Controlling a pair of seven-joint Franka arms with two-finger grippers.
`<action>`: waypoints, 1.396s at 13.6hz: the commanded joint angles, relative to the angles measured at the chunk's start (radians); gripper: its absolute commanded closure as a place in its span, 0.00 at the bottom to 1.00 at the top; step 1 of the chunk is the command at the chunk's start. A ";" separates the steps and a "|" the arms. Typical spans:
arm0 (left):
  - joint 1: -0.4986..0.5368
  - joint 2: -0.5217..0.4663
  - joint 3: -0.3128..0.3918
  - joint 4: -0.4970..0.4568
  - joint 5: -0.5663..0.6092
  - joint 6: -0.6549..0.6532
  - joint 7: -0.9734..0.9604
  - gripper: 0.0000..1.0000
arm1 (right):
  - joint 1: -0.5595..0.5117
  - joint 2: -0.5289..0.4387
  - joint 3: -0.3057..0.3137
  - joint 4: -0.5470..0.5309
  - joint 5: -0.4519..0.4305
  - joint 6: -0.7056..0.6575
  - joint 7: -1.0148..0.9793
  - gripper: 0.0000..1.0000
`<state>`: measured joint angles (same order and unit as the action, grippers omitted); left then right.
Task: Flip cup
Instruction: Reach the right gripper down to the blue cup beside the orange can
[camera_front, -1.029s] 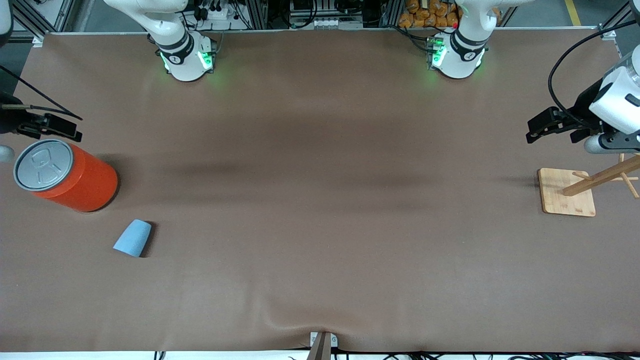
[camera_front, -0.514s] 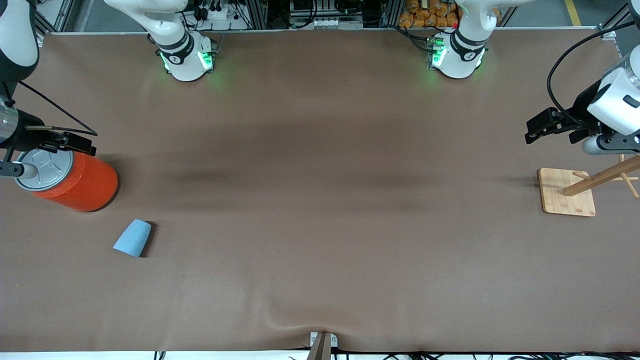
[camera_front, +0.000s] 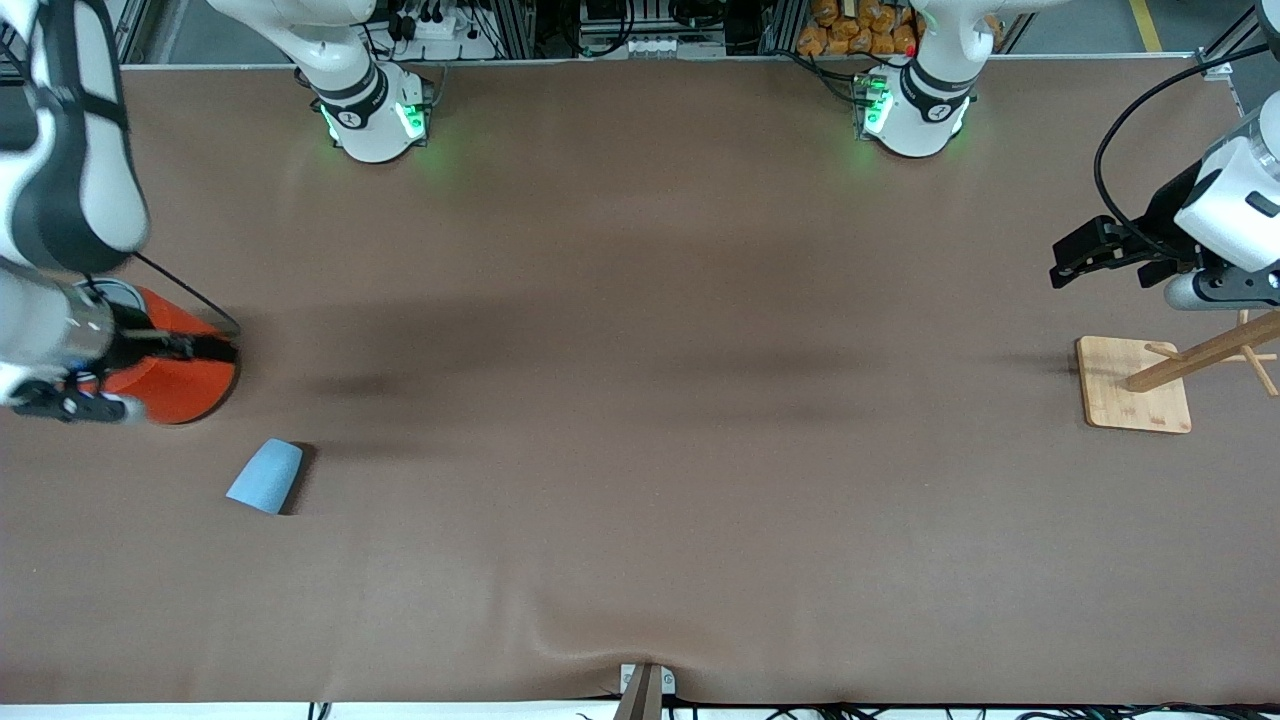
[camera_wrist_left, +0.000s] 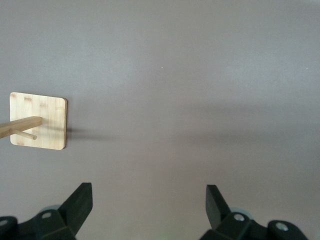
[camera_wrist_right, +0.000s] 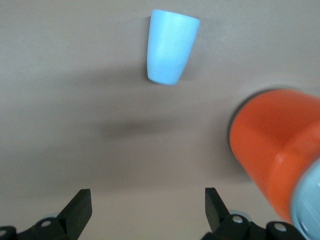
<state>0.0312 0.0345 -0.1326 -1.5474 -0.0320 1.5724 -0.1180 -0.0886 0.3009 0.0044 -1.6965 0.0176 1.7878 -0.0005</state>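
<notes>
The small light-blue cup (camera_front: 265, 477) looks to lie on its side on the brown table, toward the right arm's end, a little nearer the front camera than the orange can. Its inside does not show. In the right wrist view the cup (camera_wrist_right: 170, 46) lies ahead of the fingers, apart from them. My right gripper (camera_front: 135, 378) hangs open over the orange can with nothing in it, and in its own view the right gripper (camera_wrist_right: 147, 205) is spread wide. My left gripper (camera_front: 1110, 258) waits open and empty at the left arm's end, and the left gripper (camera_wrist_left: 147, 200) shows only bare table between its fingers.
A large orange can (camera_front: 185, 385) stands beside the cup, partly covered by the right arm; it also fills a corner as the orange can (camera_wrist_right: 272, 150). A wooden peg stand (camera_front: 1135, 385) sits near the left gripper, its base (camera_wrist_left: 39, 121) in the left wrist view.
The right arm has swung from beside the can to over it, closer to the cup. The cup, the can and the left arm have not moved.
</notes>
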 joint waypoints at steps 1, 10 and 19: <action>0.009 0.001 -0.009 0.007 0.003 0.001 0.009 0.00 | -0.025 0.113 0.003 0.024 0.002 0.097 -0.068 0.00; 0.009 0.001 -0.009 0.007 0.003 0.001 0.009 0.00 | -0.036 0.317 0.003 0.035 0.004 0.467 -0.092 0.00; 0.009 0.002 -0.009 0.007 0.003 0.001 0.008 0.00 | -0.036 0.408 0.003 0.044 -0.002 0.628 -0.133 0.50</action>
<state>0.0311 0.0348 -0.1323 -1.5477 -0.0320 1.5724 -0.1180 -0.1207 0.6929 0.0039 -1.6785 0.0173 2.4111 -0.0941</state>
